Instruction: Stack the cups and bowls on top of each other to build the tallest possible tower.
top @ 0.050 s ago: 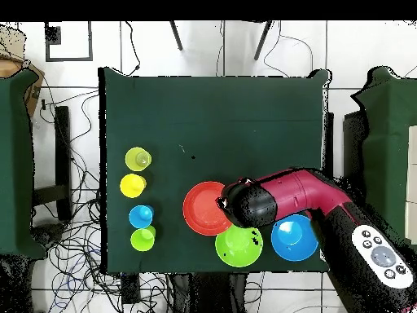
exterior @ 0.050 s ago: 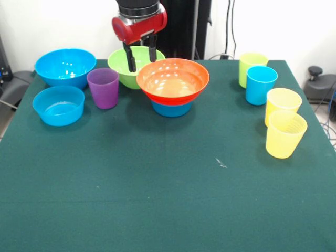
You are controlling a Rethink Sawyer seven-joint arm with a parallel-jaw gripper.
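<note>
The wide orange bowl rests on a small blue bowl near the table's middle back. A purple cup stands on the cloth just left of this stack. My gripper hangs open and empty above the gap between cup and stack, in front of the lime green bowl. At the left are the large blue bowl and another small blue bowl. In the overhead view the arm hides the gripper and the purple cup.
At the right side stand a lime green cup, a blue cup and two yellow cups, all upright. The green table cloth spreads toward the front edge.
</note>
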